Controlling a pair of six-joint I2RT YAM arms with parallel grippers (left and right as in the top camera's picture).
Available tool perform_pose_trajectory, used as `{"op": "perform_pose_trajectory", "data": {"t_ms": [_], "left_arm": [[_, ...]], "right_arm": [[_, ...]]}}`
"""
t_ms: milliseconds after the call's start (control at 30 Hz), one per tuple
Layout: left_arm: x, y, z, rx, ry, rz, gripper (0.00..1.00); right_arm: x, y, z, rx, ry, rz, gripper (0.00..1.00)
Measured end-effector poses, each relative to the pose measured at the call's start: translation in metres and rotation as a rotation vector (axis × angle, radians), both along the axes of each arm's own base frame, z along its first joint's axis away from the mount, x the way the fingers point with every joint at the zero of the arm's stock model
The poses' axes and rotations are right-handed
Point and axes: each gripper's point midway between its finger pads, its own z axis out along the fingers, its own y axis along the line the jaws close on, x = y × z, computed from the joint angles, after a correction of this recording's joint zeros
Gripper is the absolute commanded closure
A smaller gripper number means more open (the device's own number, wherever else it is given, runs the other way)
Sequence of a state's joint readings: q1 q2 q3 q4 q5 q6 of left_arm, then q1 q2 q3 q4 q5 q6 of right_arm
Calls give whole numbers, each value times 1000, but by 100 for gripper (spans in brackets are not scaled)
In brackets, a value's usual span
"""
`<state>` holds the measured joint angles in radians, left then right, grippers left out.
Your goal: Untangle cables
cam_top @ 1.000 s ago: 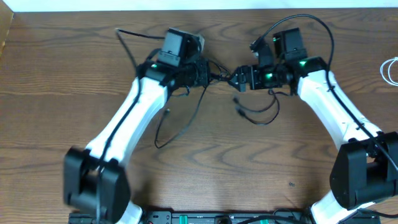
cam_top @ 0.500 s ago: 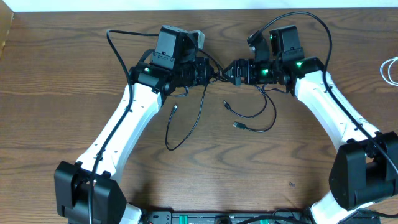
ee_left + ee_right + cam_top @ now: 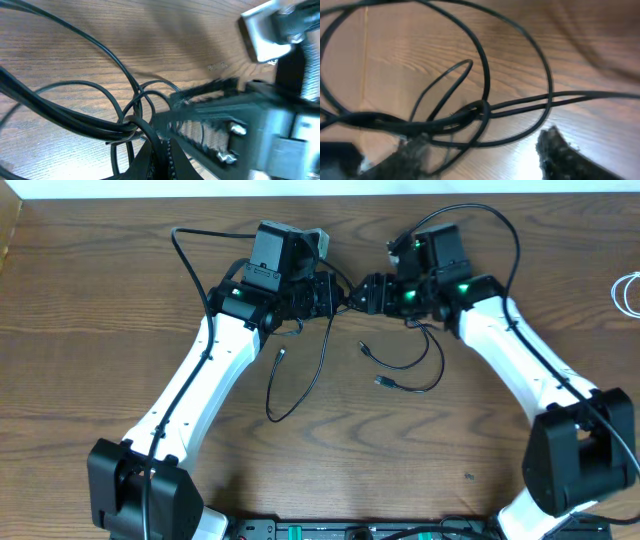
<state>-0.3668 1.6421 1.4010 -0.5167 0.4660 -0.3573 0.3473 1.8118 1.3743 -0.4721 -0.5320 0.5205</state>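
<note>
- Closest in: the table, brown matte wood grain with wavy darker streaks.
- A little further up, the cables trail their loose ends over the wood. They are thin, round black cords with a slight sheen, lying in limp curves.
- One long U-shaped loop hangs below the left arm and a shorter curl sits toward the right. There are small plugs at the tips.
- From there the strands climb to the middle of the table and gather into a tangle, lifted between the two pincers.
- The left gripper is clenched on the cables. In its wrist view the dark fingers meet in a point, and several strands bunch right there, loops crossing over one another.
- The right gripper sits nose to nose with it, jaws apart. Its rough black pads stand either side of a wide gap, and a doubled strand runs across between them.
- That view is blurred, so I cannot tell whether either pad touches the cords.
- Far right, at the table edge, lies the white cable, a thin coil well apart from the black ones.
</note>
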Motion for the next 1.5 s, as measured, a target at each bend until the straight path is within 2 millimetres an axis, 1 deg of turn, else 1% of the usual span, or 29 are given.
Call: {"op": "perform_pose_trajectory", "data": {"t_ms": [67,200,233,367,467,533,600,700,733,767,833,867,900,933,967,1000,1033,1067,1133,1200,1400,1433,1500], "left_arm": [[0,0,0,0,0,0,93],[2,-1,2,-5,-12,0,92],[4,-1,4,-9,-21,0,93],[9,-3,10,-25,-51,3,93],[12,-1,12,-35,-59,12,93],[15,6,16,-38,-66,28,93],[17,15,27,-48,-88,51,93],[16,33,58,-86,-144,99,92],[14,40,74,-107,-178,117,93],[13,46,86,-121,-204,132,93],[10,67,129,-161,-316,178,93],[5,78,149,-174,-368,203,92],[-2,93,174,-188,-431,235,93],[-9,103,194,-199,-481,258,92],[-13,106,202,-202,-504,263,92],[-27,114,227,-217,-566,277,93],[-33,117,237,-223,-590,282,93],[-38,119,242,-226,-605,286,93],[-43,121,243,-224,-600,289,93],[-41,121,235,-216,-569,292,93],[-18,119,178,-168,-376,304,93],[-14,118,166,-159,-337,307,93],[-8,117,149,-146,-284,309,92]], "right_arm": [[-1,1,-10,-8,33,-13,71],[1,-3,-29,-41,81,-46,94],[1,-3,-32,-45,89,-52,99],[-1,-6,-52,-70,143,-64,99],[-3,-8,-69,-87,185,-67,99],[-3,-9,-78,-92,207,-67,99],[-3,-10,-82,-95,223,-70,99],[-1,-13,-83,-89,229,-71,99],[0,-13,-80,-83,228,-72,99],[2,-15,-79,-85,225,-76,99],[3,-30,-87,-131,244,-116,99],[5,-40,-94,-152,258,-140,99],[6,-48,-99,-165,266,-156,99],[8,-57,-105,-178,276,-175,99],[10,-64,-108,-187,280,-189,99],[12,-73,-111,-199,283,-204,99],[13,-79,-112,-202,284,-211,99],[15,-86,-113,-206,280,-214,99],[18,-92,-112,-201,266,-198,99],[19,-95,-109,-183,244,-158,99],[13,-91,-100,-156,195,-44,99],[12,-90,-94,-152,176,-30,99],[12,-89,-76,-144,130,-10,99]]}}
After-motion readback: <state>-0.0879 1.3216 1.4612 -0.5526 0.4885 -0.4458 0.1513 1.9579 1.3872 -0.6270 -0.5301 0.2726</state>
